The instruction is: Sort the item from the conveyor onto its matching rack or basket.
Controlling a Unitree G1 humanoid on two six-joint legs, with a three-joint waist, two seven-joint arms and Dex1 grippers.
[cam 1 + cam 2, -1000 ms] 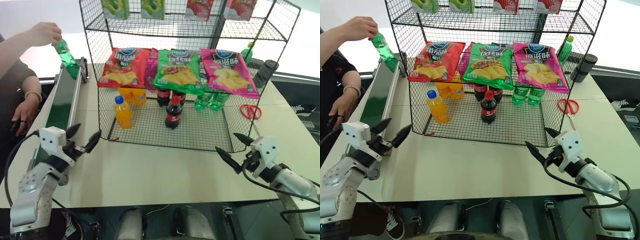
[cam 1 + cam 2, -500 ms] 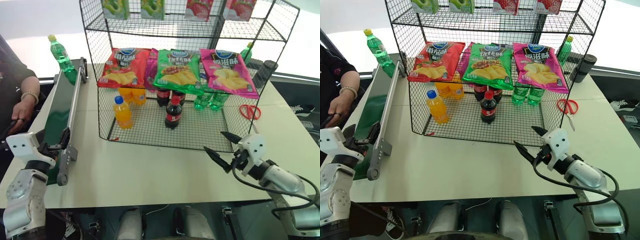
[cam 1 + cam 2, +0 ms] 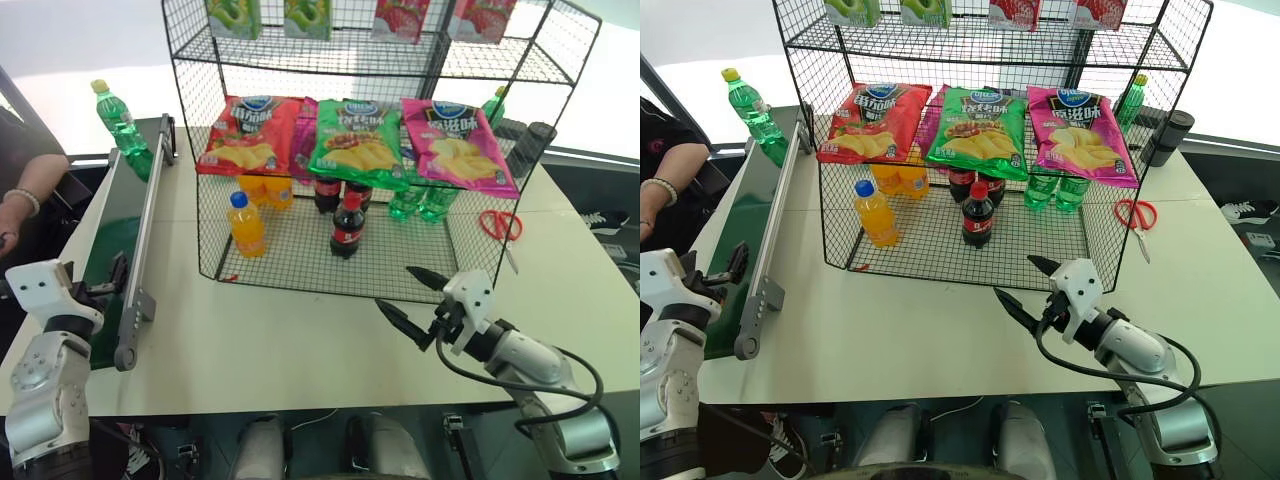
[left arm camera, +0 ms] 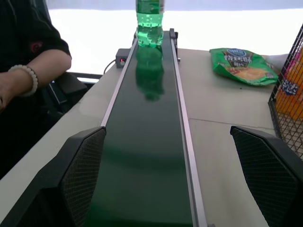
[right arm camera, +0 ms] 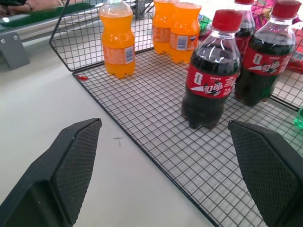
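Small translucent green plastic soda bottle (image 3: 112,118): glossy, clear, yellow cap. Long dark green conveyor belt (image 4: 147,156): smooth, shiny, reflects bottle; side rails (image 4: 182,127) grey brushed metal. Tall black wire-grid rack (image 3: 340,262): thin metal wire, painted, slight sheen. Crisp bags (image 3: 358,143): glossy printed foil. Dark cola bottle (image 5: 208,71): glossy clear plastic, red paper-like label. White counter (image 3: 290,345): smooth, matt. Black gripper pads (image 5: 78,161): matt, fine cross-hatched texture.

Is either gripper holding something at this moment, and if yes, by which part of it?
Nothing is held. The left gripper is open at the conveyor, far from the green bottle. The right gripper is open before the rack.
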